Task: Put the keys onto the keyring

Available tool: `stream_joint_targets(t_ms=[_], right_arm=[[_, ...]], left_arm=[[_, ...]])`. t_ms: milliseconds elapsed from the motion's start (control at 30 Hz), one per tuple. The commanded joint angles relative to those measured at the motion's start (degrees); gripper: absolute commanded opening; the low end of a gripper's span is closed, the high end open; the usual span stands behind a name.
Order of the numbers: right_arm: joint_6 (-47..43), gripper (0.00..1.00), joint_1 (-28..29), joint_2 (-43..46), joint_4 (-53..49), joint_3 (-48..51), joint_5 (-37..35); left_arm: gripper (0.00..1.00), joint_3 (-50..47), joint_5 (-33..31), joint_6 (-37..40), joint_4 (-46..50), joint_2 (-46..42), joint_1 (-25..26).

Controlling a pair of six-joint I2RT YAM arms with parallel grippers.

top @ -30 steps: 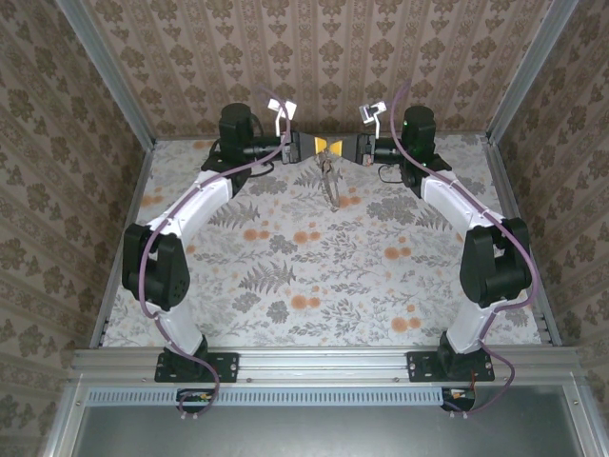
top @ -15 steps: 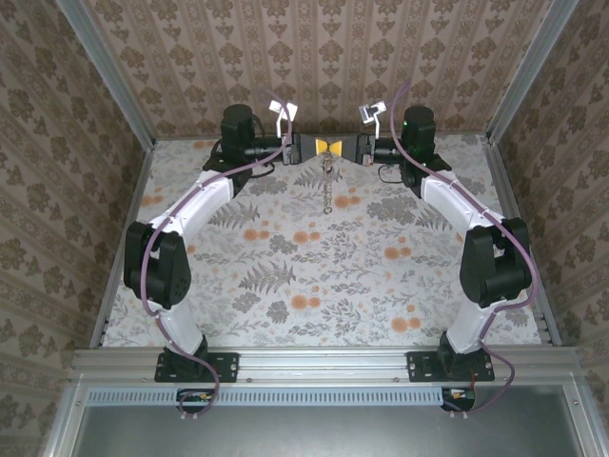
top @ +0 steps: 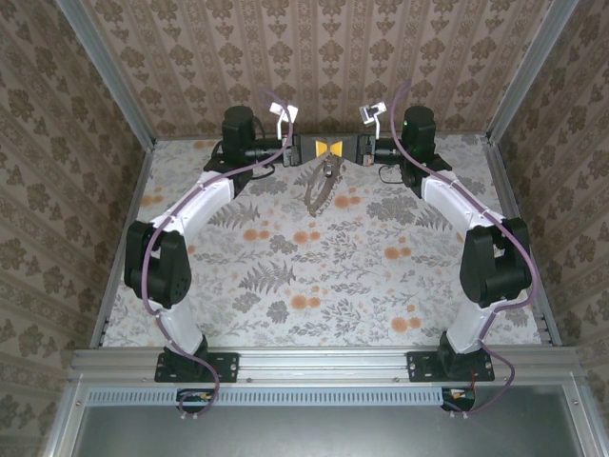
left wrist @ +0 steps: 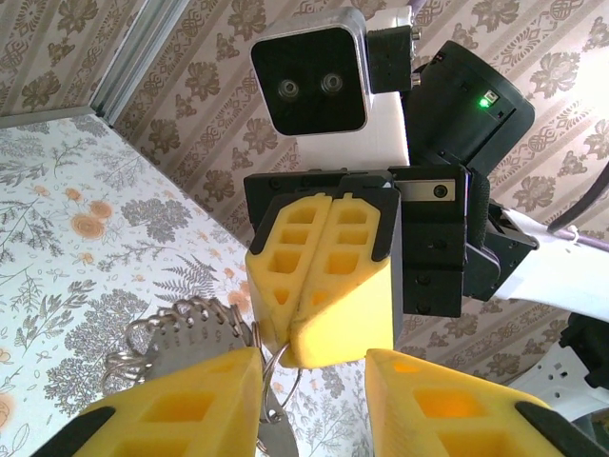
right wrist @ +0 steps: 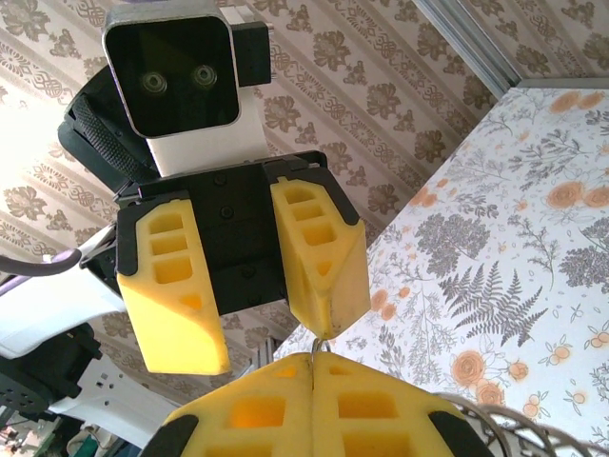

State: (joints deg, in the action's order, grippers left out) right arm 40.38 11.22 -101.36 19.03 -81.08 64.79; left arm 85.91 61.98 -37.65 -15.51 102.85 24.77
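- The right gripper (right wrist: 314, 369) is seen clamped shut on a thin wire, taken to be the keyring (right wrist: 321, 345), which is pinched at its fingertips.
- The left gripper (top: 315, 148) is held tip to tip against it with its jaws apart. Nothing is seen clamped between them, though one of its fingers (right wrist: 322, 267) is touching the wire.
- A small greyish piece, judged to be the key (left wrist: 277, 436), is seen just below the right gripper's tips, beside the inner face of one left finger. Whether it is already on the wire cannot be told.
- A coiled loop (top: 320, 188) is hung below the two grippers and appears to be clear of the table (top: 285, 276).
- The task is judged to be in its middle. Ring and key are held up together, but a finished threading is not shown, and the release is left to be done.
- Little room is left beyond the grippers, where the back wall (top: 324, 57) is near. Open room is offered below them and toward the arm bases, and to either side the frame post (top: 103, 71) is well apart.
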Motion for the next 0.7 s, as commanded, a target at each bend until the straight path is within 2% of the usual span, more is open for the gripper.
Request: stream_joint_targets(t_ms=[0,667], right_arm=[[-1.08,0.00,-0.28,0.36,1.46,-1.98,0.33],[-0.74,0.00,-0.41,0.78,2.42,-0.97,0.34]], left_arm=[[0.34,-0.52,2.10,1.29,-1.09,0.99,0.80],[0.37,-0.59,1.13,1.19,-1.60,2.27,0.99]])
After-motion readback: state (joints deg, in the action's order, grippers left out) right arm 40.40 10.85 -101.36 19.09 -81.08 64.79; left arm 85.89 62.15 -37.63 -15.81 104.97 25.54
